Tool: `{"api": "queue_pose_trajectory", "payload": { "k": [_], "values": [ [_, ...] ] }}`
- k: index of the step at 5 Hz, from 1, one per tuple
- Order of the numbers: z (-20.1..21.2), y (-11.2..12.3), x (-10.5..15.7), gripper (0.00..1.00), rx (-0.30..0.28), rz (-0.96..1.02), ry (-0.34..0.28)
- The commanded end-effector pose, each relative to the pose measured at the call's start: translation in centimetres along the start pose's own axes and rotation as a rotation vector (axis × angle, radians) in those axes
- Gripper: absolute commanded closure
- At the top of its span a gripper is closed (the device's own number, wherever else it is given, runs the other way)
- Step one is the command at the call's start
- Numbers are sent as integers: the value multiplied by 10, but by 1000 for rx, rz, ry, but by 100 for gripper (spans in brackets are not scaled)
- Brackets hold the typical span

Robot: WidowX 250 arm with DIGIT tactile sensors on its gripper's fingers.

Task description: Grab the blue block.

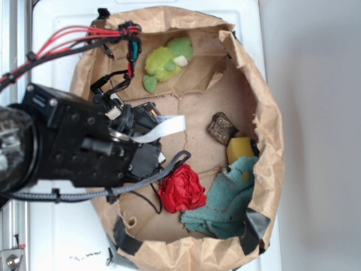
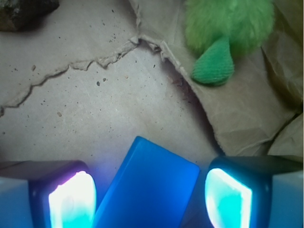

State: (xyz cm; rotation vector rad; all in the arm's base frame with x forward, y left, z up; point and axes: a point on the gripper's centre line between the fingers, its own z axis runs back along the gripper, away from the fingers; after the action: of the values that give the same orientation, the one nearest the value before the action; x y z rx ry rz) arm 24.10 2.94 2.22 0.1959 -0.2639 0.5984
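In the wrist view the blue block [image 2: 147,190], a flat bright blue slab, lies slanted on the brown paper floor between my fingers. My gripper [image 2: 149,202] is open and straddles it. The left pad [image 2: 71,202] is almost against the block's lower left edge, and a dark gap separates the block from the right pad [image 2: 228,199]. In the exterior view the black arm [image 1: 84,147] reaches into the paper-lined basin from the left and covers both the block and the fingers.
A green plush toy [image 1: 166,59] [image 2: 228,28] lies at the far side. A dark rock [image 1: 221,129] [image 2: 23,12], a yellow object [image 1: 241,148], a teal towel [image 1: 228,203] and a red cloth ball [image 1: 181,189] sit nearby. Crumpled paper walls [image 1: 271,141] ring the basin.
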Motion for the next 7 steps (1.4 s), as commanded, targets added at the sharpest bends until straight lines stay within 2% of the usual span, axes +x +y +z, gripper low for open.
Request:
{"api": "queue_pose_trajectory", "payload": {
  "k": [1, 2, 3, 5, 6, 7],
  "values": [
    [-1, -3, -6, 0, -30, -41, 51],
    [-1, -2, -4, 58, -15, -33, 72],
    [-1, -2, -4, 100, -15, -21, 38],
    [-3, -3, -3, 100, -7, -16, -37],
    [2, -2, 1, 100, -33, -57, -77],
    [38, -13, 15, 100, -143, -155, -175]
  ]
}}
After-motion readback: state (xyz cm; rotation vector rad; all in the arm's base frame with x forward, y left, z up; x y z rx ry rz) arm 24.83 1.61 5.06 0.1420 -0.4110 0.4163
